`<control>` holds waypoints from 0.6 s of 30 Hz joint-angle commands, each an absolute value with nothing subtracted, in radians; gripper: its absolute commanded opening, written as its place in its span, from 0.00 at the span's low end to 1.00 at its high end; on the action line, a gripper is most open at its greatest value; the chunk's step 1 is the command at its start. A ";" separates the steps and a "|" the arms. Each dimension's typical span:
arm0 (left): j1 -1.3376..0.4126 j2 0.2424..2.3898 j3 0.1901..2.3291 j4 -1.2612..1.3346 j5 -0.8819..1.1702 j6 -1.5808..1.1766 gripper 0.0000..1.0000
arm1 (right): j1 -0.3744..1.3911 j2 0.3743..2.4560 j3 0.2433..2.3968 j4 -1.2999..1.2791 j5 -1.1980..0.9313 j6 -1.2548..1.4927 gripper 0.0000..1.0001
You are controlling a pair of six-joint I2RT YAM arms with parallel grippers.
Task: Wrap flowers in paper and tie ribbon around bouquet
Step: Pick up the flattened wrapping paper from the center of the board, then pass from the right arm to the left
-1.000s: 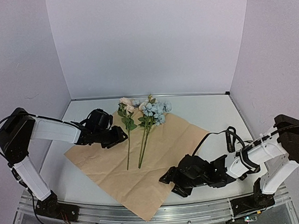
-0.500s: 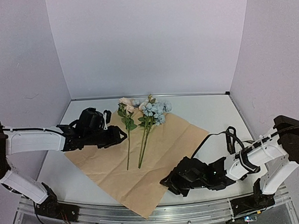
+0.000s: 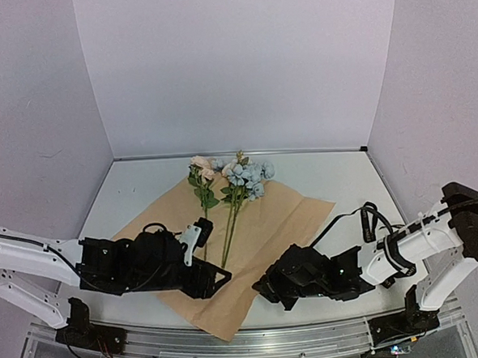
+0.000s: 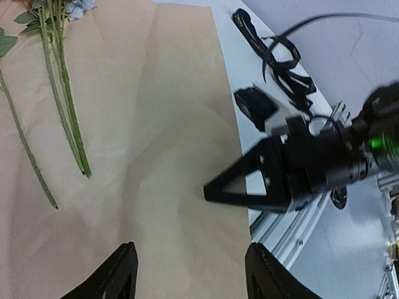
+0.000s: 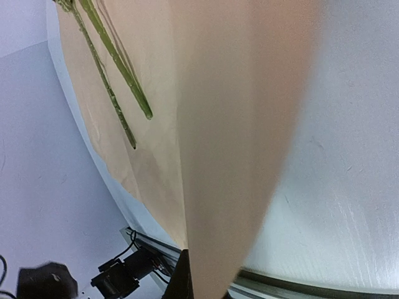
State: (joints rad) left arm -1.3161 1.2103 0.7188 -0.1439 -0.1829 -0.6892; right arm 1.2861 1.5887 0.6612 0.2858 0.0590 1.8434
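The paper lies tan side up in the middle of the table. On its far half lie the flowers, pale blue and cream blooms, with their stems pointing toward me. My right gripper is shut on the paper's near right edge, and the pinched edge rises as a fold in the right wrist view. My left gripper hovers open over the near part of the paper, facing the right gripper, nothing between its fingers. A looped flat black band, seemingly the ribbon, lies on the table right of the paper.
The table's metal front rail runs just below both grippers. White walls close the back and sides. A black cable loops from the right arm near the ribbon.
My left arm swung from the paper's left part down to its near part, jaws a little wider. My right gripper closed on the paper's right edge.
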 commanded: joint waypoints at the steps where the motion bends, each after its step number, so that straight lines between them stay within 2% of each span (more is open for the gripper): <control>1: -1.507 1.244 0.788 -0.258 -0.378 -0.632 0.65 | 1.290 1.520 0.689 0.208 0.133 1.940 0.00; 9: -1.686 1.333 0.818 -0.287 -0.455 -0.613 0.75 | 1.290 1.478 0.707 0.073 0.147 2.037 0.00; 18: -1.713 1.438 0.878 -0.259 -0.415 -0.551 0.73 | 1.290 1.462 0.698 0.061 0.167 2.059 0.00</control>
State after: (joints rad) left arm -1.6980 1.4214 0.8316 -0.2947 -0.4223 -0.6025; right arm 1.2861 1.4991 0.6773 0.0916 0.1219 1.9911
